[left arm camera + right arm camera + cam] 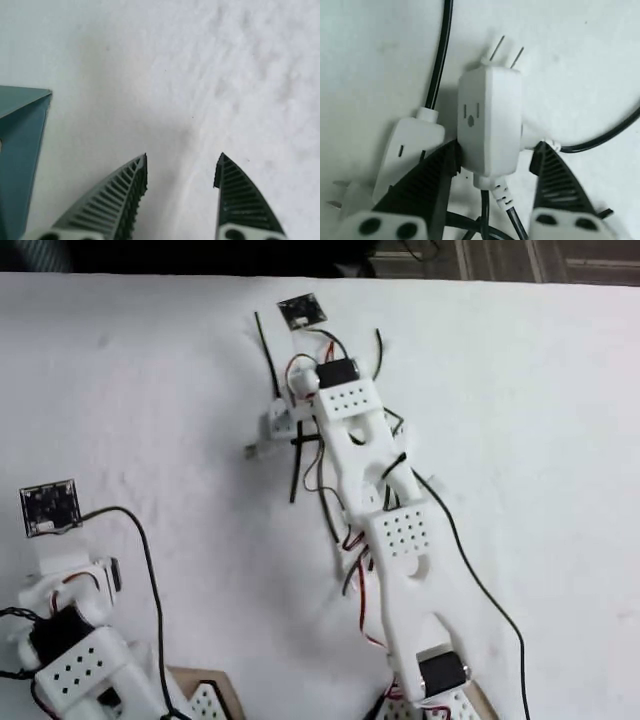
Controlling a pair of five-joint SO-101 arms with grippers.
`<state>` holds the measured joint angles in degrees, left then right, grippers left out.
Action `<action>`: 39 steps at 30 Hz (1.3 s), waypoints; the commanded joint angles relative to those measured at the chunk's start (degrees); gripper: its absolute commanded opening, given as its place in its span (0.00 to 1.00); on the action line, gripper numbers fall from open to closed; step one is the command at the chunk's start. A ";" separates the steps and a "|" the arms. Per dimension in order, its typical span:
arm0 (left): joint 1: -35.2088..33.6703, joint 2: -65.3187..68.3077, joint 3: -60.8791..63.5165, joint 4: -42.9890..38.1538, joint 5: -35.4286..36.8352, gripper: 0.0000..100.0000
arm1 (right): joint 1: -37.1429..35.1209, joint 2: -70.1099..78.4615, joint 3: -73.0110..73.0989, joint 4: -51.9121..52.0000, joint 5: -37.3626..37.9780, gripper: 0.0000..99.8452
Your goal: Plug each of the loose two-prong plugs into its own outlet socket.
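The right gripper (496, 150) stood open, its jaws on either side of a white socket block (490, 120); whether they touched it could not be told. That straddle looked like the set-up for a pinch across the block's narrow sides. The block lay flat on the worktop (520, 390), toward the far edge and about midway along it, beneath the outstretched right arm (390, 510); it was a rounded white body with a three-hole socket face on top, a separate plug's two thin bare metal prongs showing past one end and a black cord (485, 212) leaving the other. Just beside it lay a second white socket body (412, 145) with a slot in its face and a black lead (440, 55) of its own; a white plug with a black cord appeared plugged into the first block's right side. The left gripper (182, 160) hung open over bare worktop by the near left corner, holding nothing, probably parked out of the way; a teal object (20, 140) lay beside it.
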<state>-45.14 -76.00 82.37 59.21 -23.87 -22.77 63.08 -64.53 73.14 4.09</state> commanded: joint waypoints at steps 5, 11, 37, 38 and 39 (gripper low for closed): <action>0.92 -0.75 -0.18 -0.79 0.26 0.23 | 0.92 -4.26 -12.04 6.81 0.00 0.02; 2.15 -0.75 0.35 -0.79 0.18 0.23 | 4.00 -4.26 -26.29 14.20 8.26 0.02; 2.15 -0.75 0.26 -0.79 0.18 0.23 | 22.73 -16.40 -30.95 15.60 10.73 0.02; 2.24 -0.75 0.26 -0.79 0.18 0.23 | 22.73 -15.87 -30.95 15.60 10.99 0.02; 2.24 -0.75 0.26 -0.79 0.18 0.23 | 22.64 -14.99 -30.86 15.60 11.25 0.02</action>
<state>-43.47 -76.00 82.90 59.21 -23.87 -0.62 51.21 -93.19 89.05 14.64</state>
